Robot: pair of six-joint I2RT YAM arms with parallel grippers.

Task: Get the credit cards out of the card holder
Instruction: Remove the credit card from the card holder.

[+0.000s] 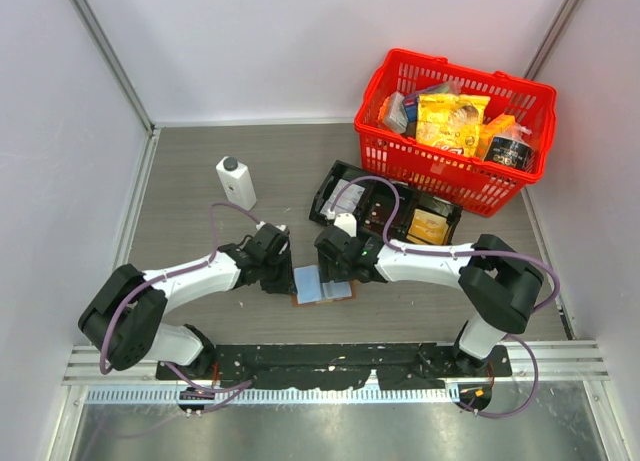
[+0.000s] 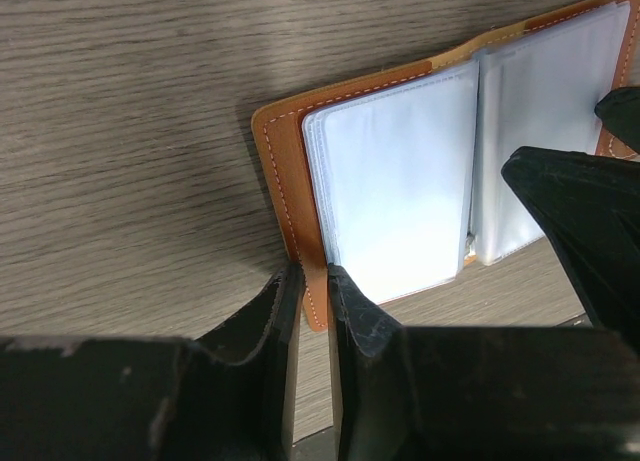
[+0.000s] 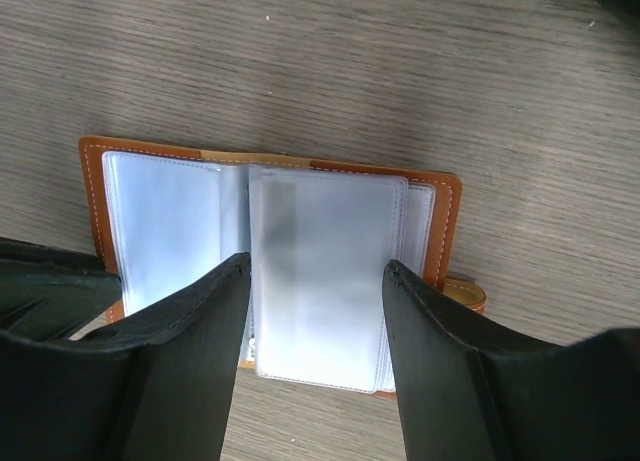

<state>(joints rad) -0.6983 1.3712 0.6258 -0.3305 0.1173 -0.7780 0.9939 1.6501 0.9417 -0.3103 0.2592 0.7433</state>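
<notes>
While your left gripper (image 2: 314, 284) stands nearly closed, its own camera shows you the fingertips pinching the brown stitched edge of the card holder (image 2: 283, 151), which lies open on the table (image 2: 120, 131). Your right gripper (image 3: 316, 306) is partly open and grips nothing, its fingers straddling the right-hand pale pockets (image 3: 325, 271), where you cannot tell the credit cards from the sleeves. Only the top view places the holder between both arms, well apart from the red basket (image 1: 420, 171).
</notes>
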